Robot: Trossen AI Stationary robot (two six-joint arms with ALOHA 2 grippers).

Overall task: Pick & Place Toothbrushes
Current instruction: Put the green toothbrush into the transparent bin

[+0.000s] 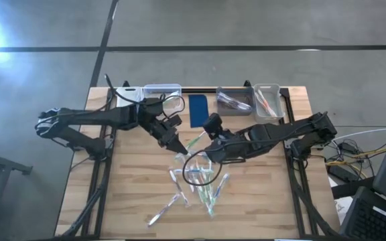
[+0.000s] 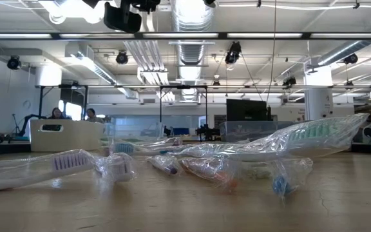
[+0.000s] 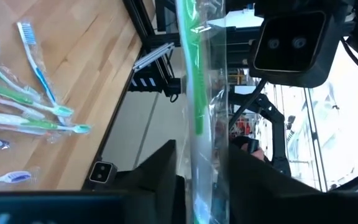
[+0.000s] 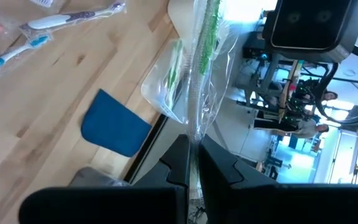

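The jaws of the right gripper are pinched shut, and those of the left are still closing, on one green-handled toothbrush in a clear plastic wrapper (image 3: 194, 81): the left gripper (image 1: 177, 144) takes one end and the right gripper (image 1: 206, 150) the other, so the wrapped brush hangs between them above the pale wooden worktop (image 1: 133, 201). Each wrist view shows the wrapper rising straight out of the gripper's fingers, with the other arm's wrist camera facing it. The held brush is in the air just on the near side of the dark blue rectangular pad (image 1: 198, 110), which lies flat at the back of the worktop. The loose pile of wrapped toothbrushes (image 1: 193, 187), white and clear with blue, green and orange accents, is scattered farther toward the front from that pad. To the right of the pad stand two clear plastic bins (image 1: 267, 100), and one more sits to its left.
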